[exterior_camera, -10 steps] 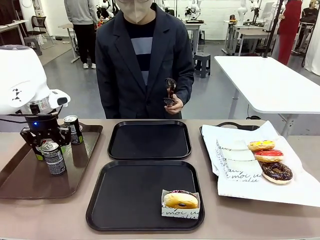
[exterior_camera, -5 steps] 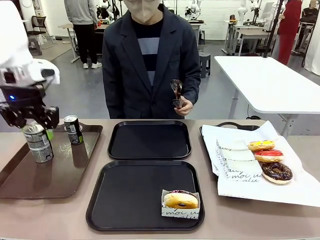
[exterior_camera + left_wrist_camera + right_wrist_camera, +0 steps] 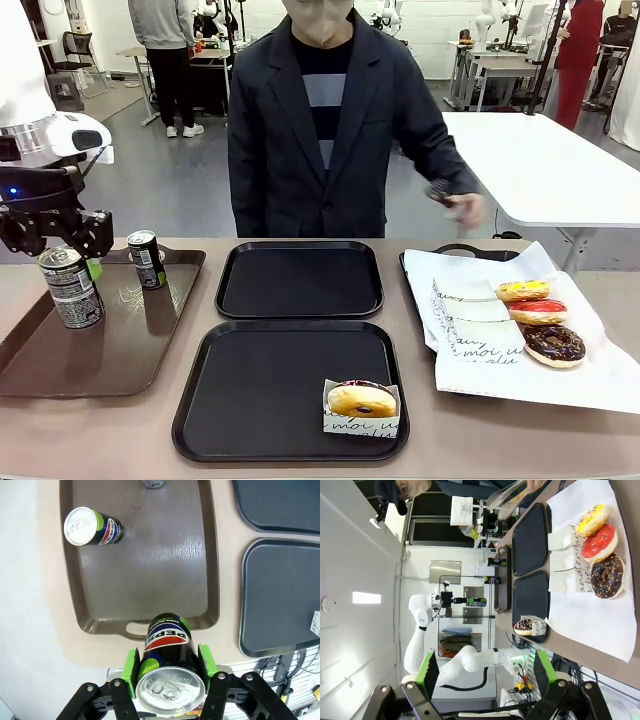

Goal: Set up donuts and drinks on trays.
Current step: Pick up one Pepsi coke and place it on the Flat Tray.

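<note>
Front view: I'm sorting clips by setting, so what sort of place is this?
Probably a robotics lab staged as a snack counter: the left gripper holds a can, donuts lie on paper, and white work tables stand on a grey floor behind the person.

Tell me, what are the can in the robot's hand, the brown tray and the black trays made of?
The can: likely metal, shiny silver top with pull tab. The brown tray: probably plastic, glossy, mirroring light. The black trays: seemingly plastic, matte, barely any glare.
</note>
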Controlling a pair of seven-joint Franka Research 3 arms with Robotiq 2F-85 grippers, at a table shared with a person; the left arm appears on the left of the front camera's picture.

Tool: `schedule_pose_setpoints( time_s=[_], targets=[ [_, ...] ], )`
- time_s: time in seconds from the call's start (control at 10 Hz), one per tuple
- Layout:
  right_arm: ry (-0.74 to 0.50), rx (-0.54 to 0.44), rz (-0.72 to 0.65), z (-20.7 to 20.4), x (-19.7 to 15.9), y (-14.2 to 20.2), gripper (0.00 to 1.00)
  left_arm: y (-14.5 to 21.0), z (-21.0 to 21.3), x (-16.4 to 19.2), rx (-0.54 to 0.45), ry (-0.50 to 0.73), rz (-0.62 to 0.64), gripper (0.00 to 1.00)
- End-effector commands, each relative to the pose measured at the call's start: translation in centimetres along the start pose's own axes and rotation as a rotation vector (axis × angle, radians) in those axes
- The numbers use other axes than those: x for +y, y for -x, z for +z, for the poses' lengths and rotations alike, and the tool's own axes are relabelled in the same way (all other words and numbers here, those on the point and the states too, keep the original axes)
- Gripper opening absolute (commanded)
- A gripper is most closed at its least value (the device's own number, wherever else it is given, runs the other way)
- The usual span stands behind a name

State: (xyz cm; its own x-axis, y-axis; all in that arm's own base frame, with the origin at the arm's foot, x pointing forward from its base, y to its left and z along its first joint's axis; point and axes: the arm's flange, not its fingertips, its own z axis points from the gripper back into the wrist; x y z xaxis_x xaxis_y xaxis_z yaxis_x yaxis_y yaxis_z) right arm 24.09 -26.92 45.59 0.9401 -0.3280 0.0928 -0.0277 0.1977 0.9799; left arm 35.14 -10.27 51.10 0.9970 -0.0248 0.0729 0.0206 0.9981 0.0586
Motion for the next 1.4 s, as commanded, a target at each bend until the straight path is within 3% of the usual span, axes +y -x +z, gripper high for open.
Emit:
schedule_pose_setpoints(
  time_s=[0.0,0.2,0.5,0.7,1.0,1.3],
  targets=[
    [-0.014,0.001,0.004,0.1,0.0,0.1,1.00,0.8,1.7,-1.6,-0.071,0.066,-0.008,0.58],
    [-0.014,0.001,0.004,0.1,0.0,0.1,1.00,1.2,3.3,-6.8,-0.128,0.115,-0.044,0.58],
    [-0.014,0.001,0.004,0.1,0.0,0.1,1.00,0.1,1.9,-15.0,-0.082,0.130,-0.139,0.58],
    [-0.014,0.001,0.004,0.1,0.0,0.1,1.00,0.1,-0.3,-18.8,-0.053,0.142,-0.187,0.58],
    [-0.014,0.001,0.004,0.1,0.0,0.1,1.00,0.7,-3.8,-22.8,-0.060,0.149,-0.293,0.58],
    [-0.014,0.001,0.004,0.1,0.0,0.1,1.00,1.1,-8.7,-23.1,0.015,0.081,-0.342,0.58]
  ],
)
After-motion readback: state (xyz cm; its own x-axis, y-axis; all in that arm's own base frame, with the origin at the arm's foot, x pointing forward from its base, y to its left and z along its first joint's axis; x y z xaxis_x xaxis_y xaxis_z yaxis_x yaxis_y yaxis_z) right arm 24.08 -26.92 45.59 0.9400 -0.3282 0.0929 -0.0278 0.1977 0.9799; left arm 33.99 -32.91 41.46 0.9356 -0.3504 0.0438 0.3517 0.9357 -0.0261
